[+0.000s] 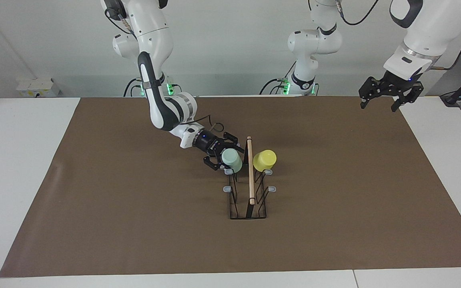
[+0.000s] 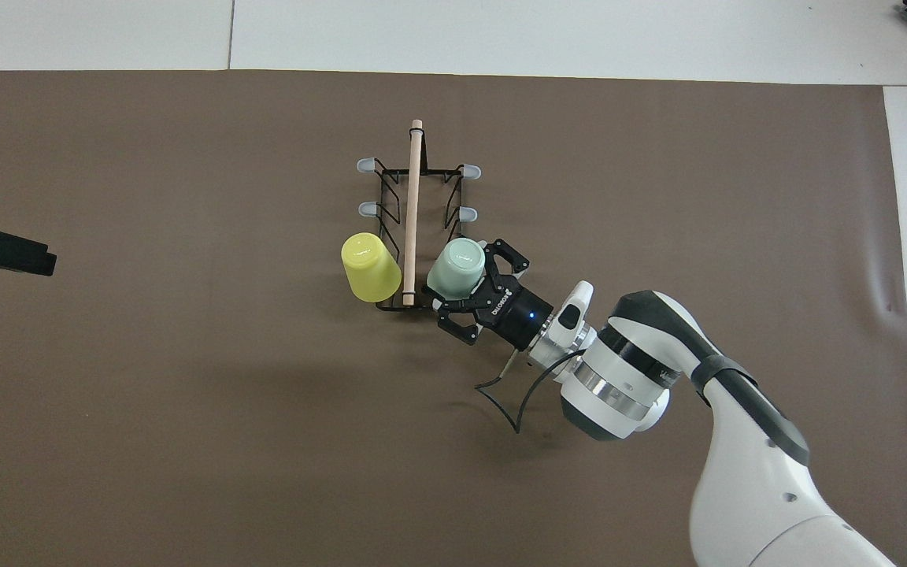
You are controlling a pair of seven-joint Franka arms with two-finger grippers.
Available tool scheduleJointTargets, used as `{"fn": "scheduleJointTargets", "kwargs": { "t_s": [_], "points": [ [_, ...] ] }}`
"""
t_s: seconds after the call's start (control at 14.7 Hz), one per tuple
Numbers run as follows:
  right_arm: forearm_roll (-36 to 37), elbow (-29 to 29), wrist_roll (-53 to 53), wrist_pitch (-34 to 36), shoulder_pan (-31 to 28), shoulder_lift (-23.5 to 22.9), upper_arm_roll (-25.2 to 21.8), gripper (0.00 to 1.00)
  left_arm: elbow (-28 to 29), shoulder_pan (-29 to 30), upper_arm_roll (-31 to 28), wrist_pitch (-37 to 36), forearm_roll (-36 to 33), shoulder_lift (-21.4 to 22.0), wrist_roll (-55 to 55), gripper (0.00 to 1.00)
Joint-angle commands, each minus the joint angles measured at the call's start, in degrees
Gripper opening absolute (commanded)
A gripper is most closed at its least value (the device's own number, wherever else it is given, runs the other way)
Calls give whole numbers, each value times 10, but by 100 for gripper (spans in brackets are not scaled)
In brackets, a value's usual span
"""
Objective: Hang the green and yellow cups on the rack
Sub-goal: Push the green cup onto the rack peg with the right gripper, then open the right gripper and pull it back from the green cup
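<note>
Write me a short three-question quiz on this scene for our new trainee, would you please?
1. True or false: the yellow cup lies on its side on the table mat.
2. Which gripper is at the green cup? A. left B. right C. neither
3. Fill in: the rack shows ____ bare grey-tipped pegs.

Key
1. False: it hangs on a rack peg at the end nearest the robots.
2. B: the right gripper is at it, while the left gripper waits, jaws open, over the left arm's end of the table.
3. Four.
</note>
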State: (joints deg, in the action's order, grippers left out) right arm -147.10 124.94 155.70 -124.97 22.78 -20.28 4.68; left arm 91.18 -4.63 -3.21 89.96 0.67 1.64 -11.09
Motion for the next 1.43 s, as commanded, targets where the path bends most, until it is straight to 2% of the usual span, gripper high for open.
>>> {"fn": "scheduleJointTargets", "kwargs": {
  "t_s": [0.0,0.41,0.75,1.15,1.36],
  "points": [
    [-62,7,32,-12,1,2,6,98,19,2,4,7,6,16,5,100],
    [-51,41,33,-10,-12,16,6,100,15,-4,3,2,-2,14,38,100],
    [-50,66,32,-89,-13,81,6,100,17,-7,5,0,-2,17,63,100],
    [-50,98,23,-105,-11,117,6,100,18,-6,6,5,-1,17,66,100],
    [-50,122,12,-158,-8,155,7,100,18,-5,6,1,-1,18,67,100]
  ]
}}
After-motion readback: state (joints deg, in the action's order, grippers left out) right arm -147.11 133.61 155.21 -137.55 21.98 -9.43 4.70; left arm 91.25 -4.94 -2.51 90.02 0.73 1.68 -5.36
